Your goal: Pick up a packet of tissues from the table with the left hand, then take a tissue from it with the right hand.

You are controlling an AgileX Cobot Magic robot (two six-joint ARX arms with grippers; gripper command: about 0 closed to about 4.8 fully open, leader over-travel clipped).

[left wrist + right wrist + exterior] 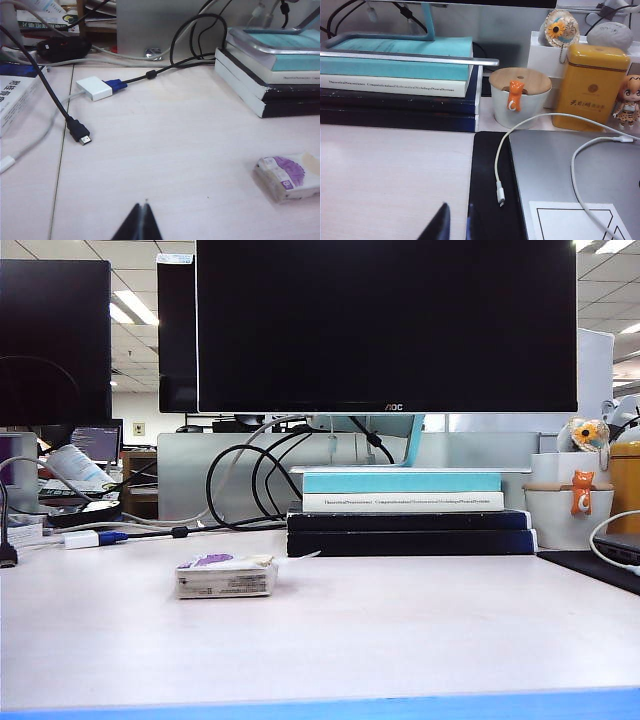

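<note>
Lying on the desk: the packet of tissues (226,576) is seen flat on the desk (400,640), purple patch upward, left of centre in the exterior view, in front of the stacked books (410,530) and apart from them.
Packet, left wrist view: the packet of tissues (290,176) is shown partly, cut off by the right edge of the picture, untouched, off to one side of the left end effector's tip.
Left end effector: the left end effector (142,222) is seen only as a dark wedge tip low over bare desk; its fingers are pressed together with no gap, and nothing is held.
Right end effector: the right end effector (454,222) is seen as two dark tips with a narrow gap between them; nothing is gripped. It is placed over the desk edge of a black mat (487,190).
Arms, exterior view: neither arm is visible.
Tissue: no sheet is seen drawn out; a beige flap is noted at the packet's top.
Surroundings: a monitor (385,325) is mounted above the books; a white cup with wooden lid (519,97), a yellow tin (590,87) and a white charging cable (535,145) are noted near the right end effector; a black plug (80,134) and white adapter (94,88) lie beyond the left one.
</note>
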